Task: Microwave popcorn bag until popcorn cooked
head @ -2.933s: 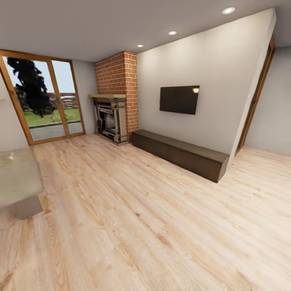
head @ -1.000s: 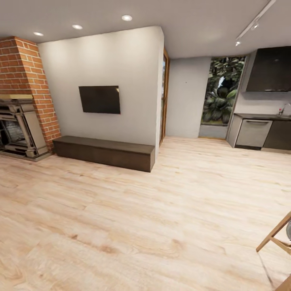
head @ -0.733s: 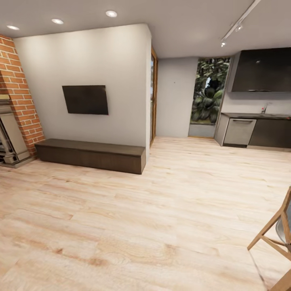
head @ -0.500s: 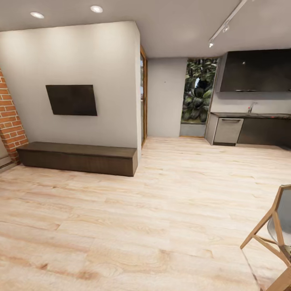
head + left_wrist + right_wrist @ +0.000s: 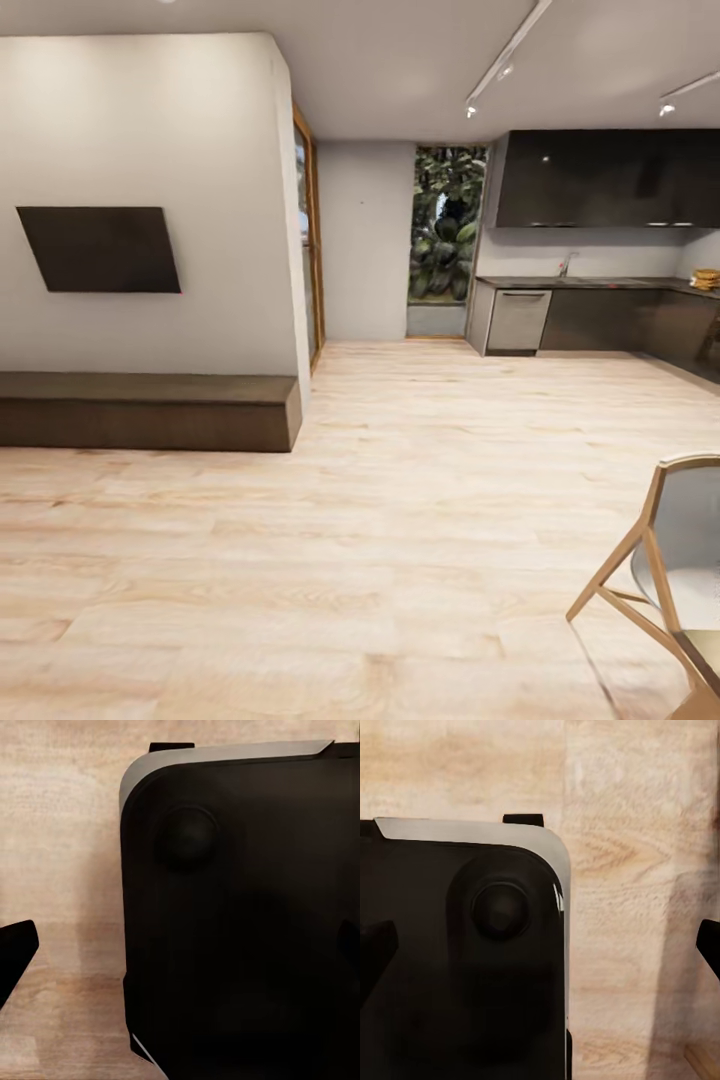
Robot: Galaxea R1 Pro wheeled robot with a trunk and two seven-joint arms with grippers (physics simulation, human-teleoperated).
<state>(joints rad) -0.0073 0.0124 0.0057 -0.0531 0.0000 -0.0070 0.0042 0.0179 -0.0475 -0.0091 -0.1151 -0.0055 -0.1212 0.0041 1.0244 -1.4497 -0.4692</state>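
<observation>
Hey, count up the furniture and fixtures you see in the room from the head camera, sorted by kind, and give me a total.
Wall-mounted TV: 1
Long dark low bench: 1
Wooden-framed chair: 1
Steel-fronted appliance under the countertop: 1
Dark upper cabinet run: 1
Ceiling track lights: 2
Total: 7

Pale matt wood planking is showing across the floor [image 5: 420, 480]. Glossy dark cabinets [image 5: 600, 320] are reflecting light under a dark stone-like surface [image 5: 590, 283]. My smooth black base [image 5: 247, 930] is looking like plastic.
</observation>
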